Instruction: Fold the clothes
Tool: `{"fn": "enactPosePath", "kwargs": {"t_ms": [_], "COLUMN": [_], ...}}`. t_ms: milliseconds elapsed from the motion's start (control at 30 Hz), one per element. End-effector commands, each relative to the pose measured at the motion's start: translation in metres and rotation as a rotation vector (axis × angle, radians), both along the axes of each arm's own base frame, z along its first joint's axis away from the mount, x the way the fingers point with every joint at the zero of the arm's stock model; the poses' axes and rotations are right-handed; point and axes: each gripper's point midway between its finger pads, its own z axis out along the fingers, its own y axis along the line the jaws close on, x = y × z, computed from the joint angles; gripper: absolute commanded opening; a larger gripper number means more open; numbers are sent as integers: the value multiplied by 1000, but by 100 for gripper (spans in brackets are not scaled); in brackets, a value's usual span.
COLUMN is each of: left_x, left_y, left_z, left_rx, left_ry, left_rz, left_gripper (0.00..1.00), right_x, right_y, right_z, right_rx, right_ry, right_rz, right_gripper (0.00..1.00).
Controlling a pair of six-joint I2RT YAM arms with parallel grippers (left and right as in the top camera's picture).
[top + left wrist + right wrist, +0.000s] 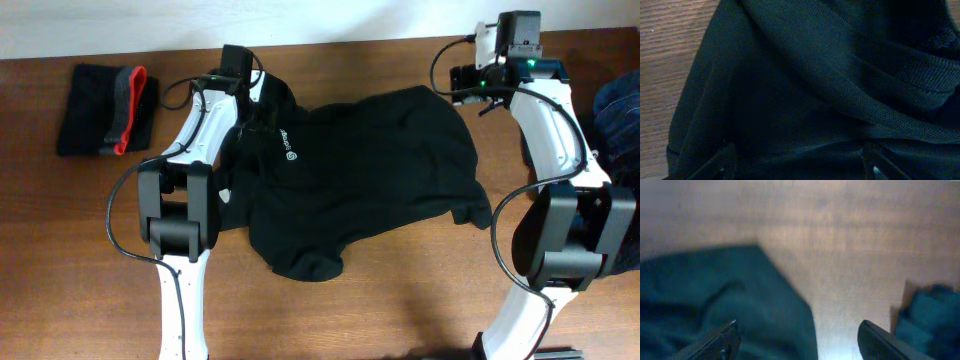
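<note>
At the far left corner of the table (60, 250), a folded black garment with a grey-red band (105, 110) is lying, well apart from my work. My left pincer (252, 105) is hovering over the black shirt (370, 170), near its collar and the small white logo (291, 154), toward the far edge. Its fingers (720, 165) are standing wide apart, released, and thick folds of the cloth are running under them. I am grasping nothing. The shirt itself is lying crumpled in the middle of the table. My right pincer (468, 85) is hanging near the far edge at the shirt's far right corner, also released. The shirt's edge is reaching only part of the way under its gap, and bare wood is showing beneath the rest. A blue garment (620, 115) is lying at the right edge.

I am judging the bigger risk to be on the left. The cloth there is doubled, so closing now could be taking two layers together and dragging the whole shirt instead of spreading it. On the right, closing could be catching only the very hem, which may be slipping out, or the arm could be brushing the blue garment.
</note>
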Motion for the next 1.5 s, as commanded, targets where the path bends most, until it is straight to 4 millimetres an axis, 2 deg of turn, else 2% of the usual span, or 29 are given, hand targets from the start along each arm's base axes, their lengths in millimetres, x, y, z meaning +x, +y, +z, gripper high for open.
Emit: {"fn": "enactPosePath", "kwargs": {"t_ms": [0, 100, 233, 300, 367, 500, 633, 733, 767, 800, 900, 967, 1067, 1167, 1233, 1367, 1467], "left_x": [10, 24, 34, 31, 19, -30, -66, -83, -87, -87, -91, -95, -106, -125, -143, -189, -206], "left_y": [10, 7, 5, 6, 7, 2, -9, -6, -5, -7, -20, -28, -42, -47, -49, -63, -53], "left_z": [2, 39, 100, 127, 144, 148, 140, 137, 137, 137, 151, 168, 201, 230, 241, 238, 223], "left_rx": [21, 12, 1, -10, -25, -70, -133, -121, -116, -123, -184, -204, -204, -103, -24, 62, 138], "left_ry": [-17, -75, -144, -159, -129, 55, 214, 284, 300, 299, 287, 255, 188, 115, 92, 141, 163], "left_rz": [3, 1, 1, 17, 56, 58, 36, 40, 37, 17, -14, -34, -76, -79, -70, -126, -51], "left_gripper": [80, 80, 80, 80, 80, 80, 81, 81, 79, 72, 68, 62, 62, 62, 62, 63, 63], "right_x": [-8, -21, -39, -53, -71, -107, -124, -135, -140, -143, -151, -155, -158, -158, -157, -154, -151], "right_y": [6, 7, 7, 9, 14, 23, 25, 28, 28, 28, 29, 30, 33, 35, 37, 45, 57], "right_z": [45, 47, 35, 27, 19, 6, -1, -9, -12, -15, -23, -27, -29, -28, -28, -28, -28], "right_rx": [-9, 18, 35, 47, 64, 128, 146, 162, 162, 162, 163, 164, 183, 195, 203, 182, 164], "right_ry": [-62, -25, 64, 126, 205, 363, 438, 486, 506, 520, 553, 569, 583, 583, 582, 568, 560], "right_rz": [-8, -42, -64, -78, -71, -114, -153, -167, -169, -170, -172, -172, -168, -163, -159, -81, -36], "right_gripper": [82, 85, 88, 89, 89, 90, 90, 90, 90, 90, 90, 90, 90, 90, 90, 90, 91]}}
